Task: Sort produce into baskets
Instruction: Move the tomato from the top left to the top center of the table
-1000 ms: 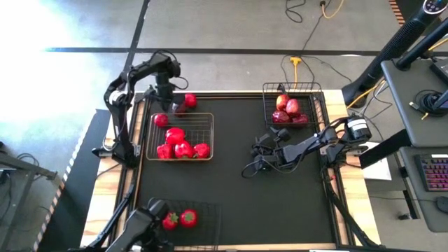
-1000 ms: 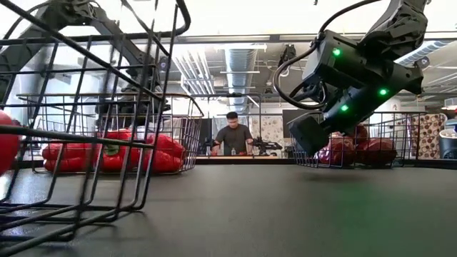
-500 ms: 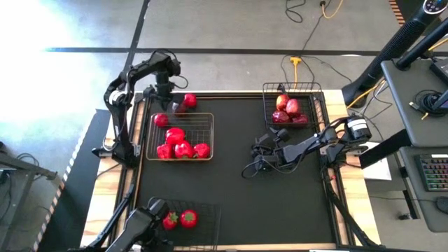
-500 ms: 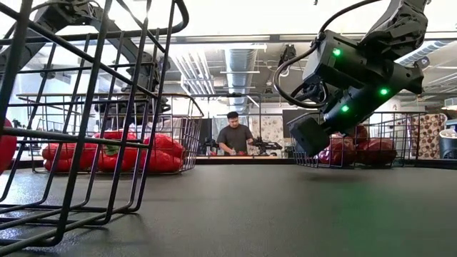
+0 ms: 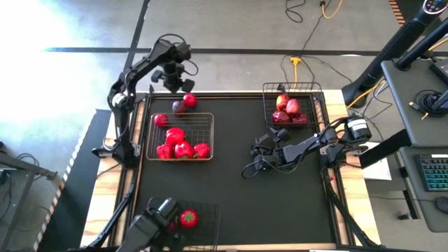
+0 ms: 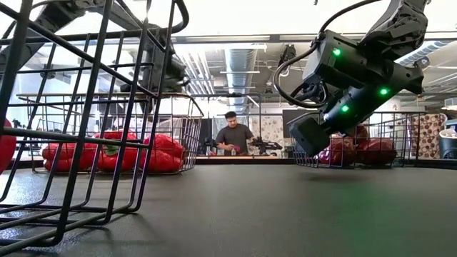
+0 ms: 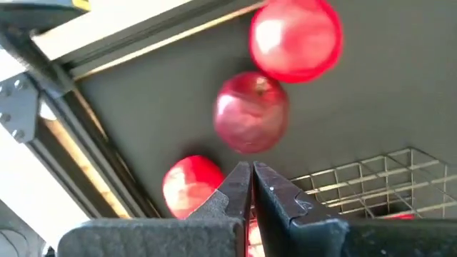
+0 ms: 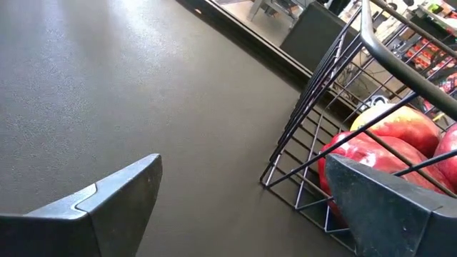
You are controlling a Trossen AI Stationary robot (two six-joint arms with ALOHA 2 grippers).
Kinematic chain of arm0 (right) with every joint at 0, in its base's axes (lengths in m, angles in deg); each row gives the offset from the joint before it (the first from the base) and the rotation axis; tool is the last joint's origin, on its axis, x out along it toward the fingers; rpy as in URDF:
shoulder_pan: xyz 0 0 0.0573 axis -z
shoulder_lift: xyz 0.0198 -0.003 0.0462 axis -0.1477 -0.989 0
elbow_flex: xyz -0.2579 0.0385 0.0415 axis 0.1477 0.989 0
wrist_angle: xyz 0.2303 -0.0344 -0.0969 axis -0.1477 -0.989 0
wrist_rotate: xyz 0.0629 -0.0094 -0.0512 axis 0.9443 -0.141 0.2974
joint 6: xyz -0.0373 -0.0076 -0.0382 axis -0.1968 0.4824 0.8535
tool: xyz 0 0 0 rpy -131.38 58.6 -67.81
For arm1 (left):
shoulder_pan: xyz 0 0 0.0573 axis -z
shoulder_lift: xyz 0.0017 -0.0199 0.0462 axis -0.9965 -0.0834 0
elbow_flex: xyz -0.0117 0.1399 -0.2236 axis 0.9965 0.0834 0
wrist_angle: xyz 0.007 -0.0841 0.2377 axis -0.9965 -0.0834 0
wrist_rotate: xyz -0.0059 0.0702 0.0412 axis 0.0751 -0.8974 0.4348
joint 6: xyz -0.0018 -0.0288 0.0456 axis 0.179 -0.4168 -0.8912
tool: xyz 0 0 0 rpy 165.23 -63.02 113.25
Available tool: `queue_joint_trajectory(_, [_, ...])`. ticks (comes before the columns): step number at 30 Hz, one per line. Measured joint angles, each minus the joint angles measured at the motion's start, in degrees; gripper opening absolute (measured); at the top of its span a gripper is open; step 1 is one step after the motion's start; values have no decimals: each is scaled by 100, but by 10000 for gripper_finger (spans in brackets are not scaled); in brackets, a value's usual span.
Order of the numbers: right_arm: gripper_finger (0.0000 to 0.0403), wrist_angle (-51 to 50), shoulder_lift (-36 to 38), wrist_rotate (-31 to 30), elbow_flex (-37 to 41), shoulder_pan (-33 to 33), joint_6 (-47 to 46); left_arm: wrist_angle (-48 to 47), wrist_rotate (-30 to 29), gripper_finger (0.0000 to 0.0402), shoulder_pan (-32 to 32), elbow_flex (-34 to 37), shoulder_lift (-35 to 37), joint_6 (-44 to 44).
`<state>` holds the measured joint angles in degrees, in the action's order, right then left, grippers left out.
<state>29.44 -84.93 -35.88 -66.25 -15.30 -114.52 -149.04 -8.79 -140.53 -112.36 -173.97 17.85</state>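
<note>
**A:** Where does the work lie for you now?

**B:** Start with the big things: the basket of peppers (image 5: 180,136) sits on the left half of the table (image 5: 238,196), the basket of apples (image 5: 292,103) at the far right, and a third basket (image 5: 192,218) at the near left edge with two tomatoes (image 5: 187,218) in it. Three loose pieces lie beyond the pepper basket, at the far left corner: a dark apple (image 7: 251,112), a brighter red fruit (image 7: 295,38) just beside it, and another red one (image 7: 191,183) by the basket's far-left corner.

**A:** And your pincers?

**B:** My left gripper (image 5: 173,72) hangs above that far left corner with its fingers pressed together, holding nothing. The dark apple lies straight below and just ahead of its tips. My right gripper (image 5: 262,155) hovers over the middle of the table, fingers spread wide and empty, well apart from the loose fruit.

**A:** So which arm goes?

**B:** The left, I judge; it's by far the nearer. The apple is round, so no axis to line up with, but I must open first.

**A:** Any writing?

**B:** None I can read.
</note>
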Motion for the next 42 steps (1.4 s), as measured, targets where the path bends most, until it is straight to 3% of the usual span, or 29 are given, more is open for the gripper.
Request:
queue_joint_trajectory(10, [384,2,0,299,12,0,74,-9,-152,0,422,821,146,-15])
queue_joint_trajectory(14, [384,4,0,299,28,0,85,2,-920,0,738,998,657,-57])
queue_joint_trajectory(25, [384,152,0,299,33,0,111,338,-1109,0,300,2705,2160,1032])
queue_joint_trajectory(31, [384,172,0,589,33,0,214,910,-991,0,74,3332,2113,1375])
queue_joint_trajectory(34, [384,170,0,838,33,0,238,958,-528,0,105,3441,1990,1373])
queue_joint_trajectory(42, [384,169,0,896,37,-2,238,364,420,0,1118,3834,2015,1246])
